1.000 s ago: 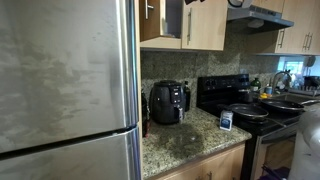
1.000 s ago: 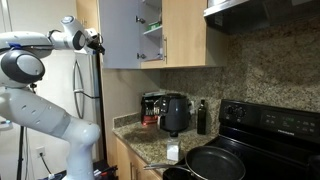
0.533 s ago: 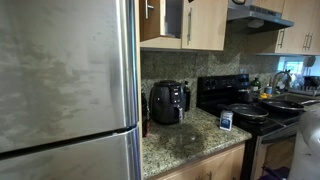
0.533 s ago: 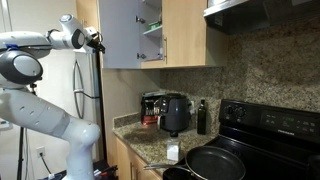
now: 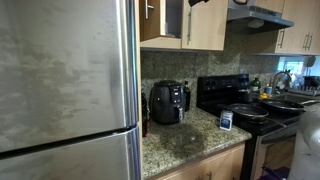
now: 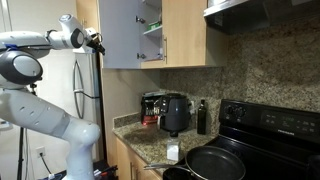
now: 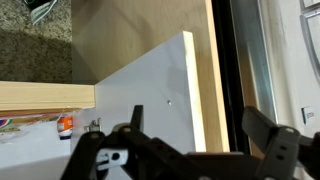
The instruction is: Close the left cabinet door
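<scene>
The left cabinet door [image 6: 120, 35] stands swung open, with its pale inner face showing in an exterior view. The wrist view shows that white inner face [image 7: 150, 95] and its light wood edge. My gripper [image 6: 98, 42] is up at the door's free edge, on the end of the white arm. In the wrist view my gripper [image 7: 200, 135] is open and empty, and the door's edge lies between the two dark fingers. The twin right door [image 6: 185, 30] is shut. In the exterior view beside the fridge, the left door's wood face [image 5: 152, 22] shows next to the dark cabinet opening.
A big steel fridge [image 5: 65, 80] fills one side. A black air fryer [image 5: 168, 102] stands on the granite counter [image 5: 185, 140] below the cabinets. A black stove [image 5: 240, 100] with pans and a range hood [image 6: 250, 10] are further along. Shelves with items [image 6: 150, 25] show inside the open cabinet.
</scene>
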